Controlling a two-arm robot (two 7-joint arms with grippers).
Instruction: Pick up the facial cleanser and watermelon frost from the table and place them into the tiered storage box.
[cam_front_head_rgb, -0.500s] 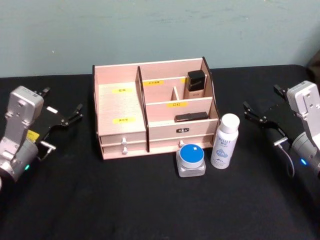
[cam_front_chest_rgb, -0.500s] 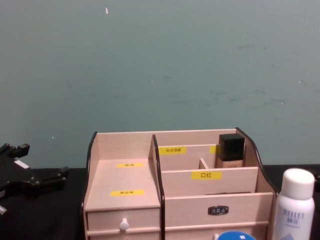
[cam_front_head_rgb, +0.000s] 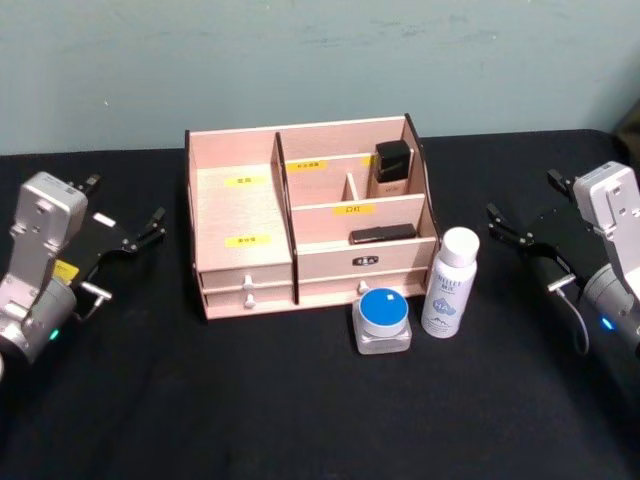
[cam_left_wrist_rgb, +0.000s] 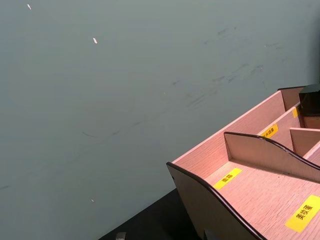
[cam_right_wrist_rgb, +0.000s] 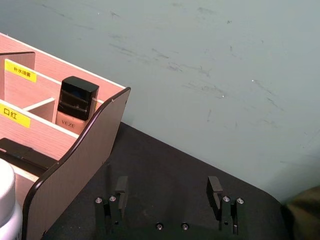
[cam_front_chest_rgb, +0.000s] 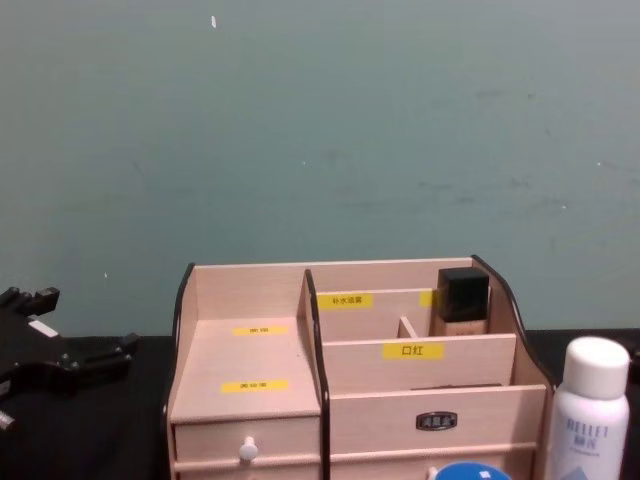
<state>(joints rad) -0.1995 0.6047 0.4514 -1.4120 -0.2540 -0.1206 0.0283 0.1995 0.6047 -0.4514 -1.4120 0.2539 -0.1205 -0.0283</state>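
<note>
Pincers on both arms are spread wide and hold nothing. The left pincer (cam_front_head_rgb: 126, 198) hovers low over the black table (cam_front_head_rgb: 300, 410), and the pale wooden storage box (cam_front_head_rgb: 232, 210) stands close beside it, off toward the right arm, its near side wall facing the fingertips. The right pincer (cam_front_head_rgb: 520, 193) hovers at the table's other end, so the box lies between the two. Nearest the right pincer, toward the left arm and a little closer to the robot, a white bottle (cam_front_head_rgb: 450, 285) stands upright just beside the box's front corner. A jar (cam_front_head_rgb: 383, 320) with a blue lid sits beyond the bottle from that pincer, just in front of the box's drawers (cam_front_head_rgb: 248, 292). Inside the box, on the side nearer the right pincer, a black-capped bottle (cam_front_head_rgb: 391, 168) stands in the middle compartment and a dark flat case (cam_front_head_rgb: 383, 234) lies in the lower one.
</note>
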